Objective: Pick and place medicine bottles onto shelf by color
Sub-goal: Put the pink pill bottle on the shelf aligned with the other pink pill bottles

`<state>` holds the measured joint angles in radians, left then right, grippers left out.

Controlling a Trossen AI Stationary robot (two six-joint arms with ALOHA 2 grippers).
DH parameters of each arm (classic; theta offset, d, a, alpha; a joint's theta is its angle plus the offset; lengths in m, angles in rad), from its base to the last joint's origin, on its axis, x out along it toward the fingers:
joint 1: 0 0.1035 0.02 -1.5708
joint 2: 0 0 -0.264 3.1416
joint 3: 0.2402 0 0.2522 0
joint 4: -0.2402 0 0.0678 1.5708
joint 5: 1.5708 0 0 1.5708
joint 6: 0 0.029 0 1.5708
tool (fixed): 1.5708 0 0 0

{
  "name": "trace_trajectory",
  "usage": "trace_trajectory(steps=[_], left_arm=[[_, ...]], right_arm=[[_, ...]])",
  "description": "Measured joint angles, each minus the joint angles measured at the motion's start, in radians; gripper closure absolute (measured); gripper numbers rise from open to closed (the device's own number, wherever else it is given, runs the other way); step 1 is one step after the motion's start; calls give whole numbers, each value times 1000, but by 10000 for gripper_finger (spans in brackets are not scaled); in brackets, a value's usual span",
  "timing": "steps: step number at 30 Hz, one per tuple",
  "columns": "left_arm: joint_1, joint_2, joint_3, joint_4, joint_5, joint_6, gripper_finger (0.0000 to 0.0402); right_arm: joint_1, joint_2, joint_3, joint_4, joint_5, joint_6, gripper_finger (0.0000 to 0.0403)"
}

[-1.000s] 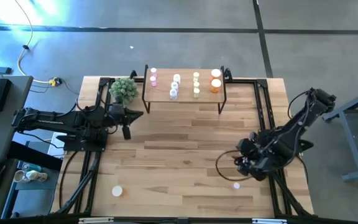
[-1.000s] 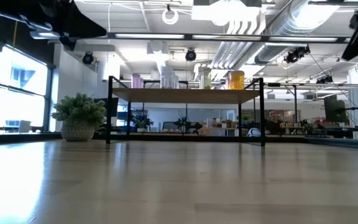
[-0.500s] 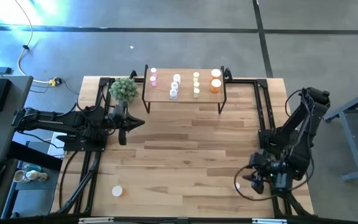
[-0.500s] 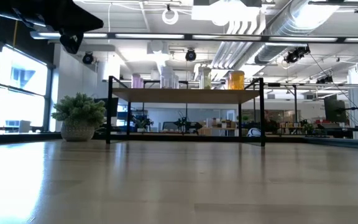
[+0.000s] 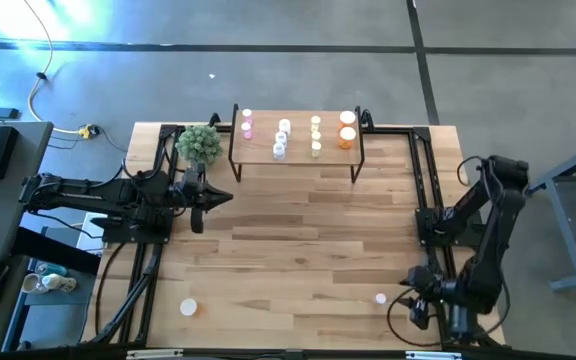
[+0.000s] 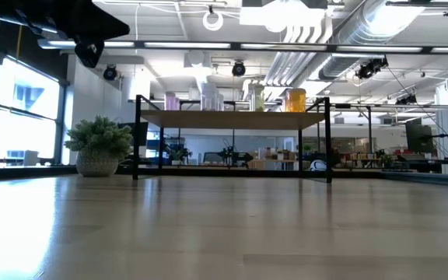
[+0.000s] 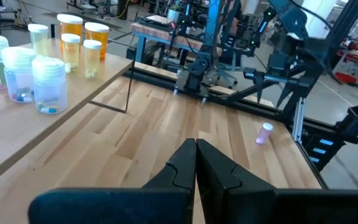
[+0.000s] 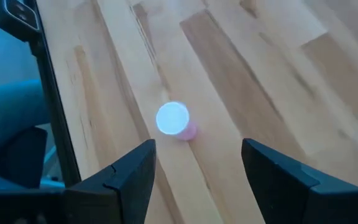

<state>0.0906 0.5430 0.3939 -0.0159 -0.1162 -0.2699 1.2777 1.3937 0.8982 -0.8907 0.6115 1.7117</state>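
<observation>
The shelf (image 5: 298, 150) stands at the table's far side and bears several bottles in rows: pink (image 5: 247, 124), whitish (image 5: 281, 138), yellow-green (image 5: 315, 136) and orange (image 5: 347, 131). A pink bottle (image 5: 380, 298) stands alone on the tabletop near the near right corner; it also shows in the right wrist view (image 8: 175, 120). My right gripper (image 5: 417, 306) is open just right of it and touches nothing; in the right wrist view (image 8: 197, 171) the bottle lies ahead of the fingers. My left gripper (image 5: 200, 196) is shut and empty by the plant.
A potted plant (image 5: 199, 144) stands left of the shelf. Another white-capped bottle (image 5: 189, 308) sits near the table's near left corner. Black frame rails (image 5: 423, 190) run along the table's left and right sides. Bare wood lies between the shelf and the near edge.
My right gripper has gone toward the table's near edge and a little to the right, from just above the lone pink bottle to beside it on its right. The bottle has stayed where it was.
</observation>
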Motion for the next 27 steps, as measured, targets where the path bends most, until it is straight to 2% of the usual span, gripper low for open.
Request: trace_trajectory(steps=[5,13,21,27], left_arm=[[0,0,0,0,0,0,401],[0,0,0,21,-1,1,401],[0,0,0,21,-3,0,401],[0,0,0,21,-3,0,401]], right_arm=[[19,113,0,89,11,63,174],[17,248,0,164,64,73,174],[16,368,0,270,130,88,174],[16,443,0,316,219,105,174]])
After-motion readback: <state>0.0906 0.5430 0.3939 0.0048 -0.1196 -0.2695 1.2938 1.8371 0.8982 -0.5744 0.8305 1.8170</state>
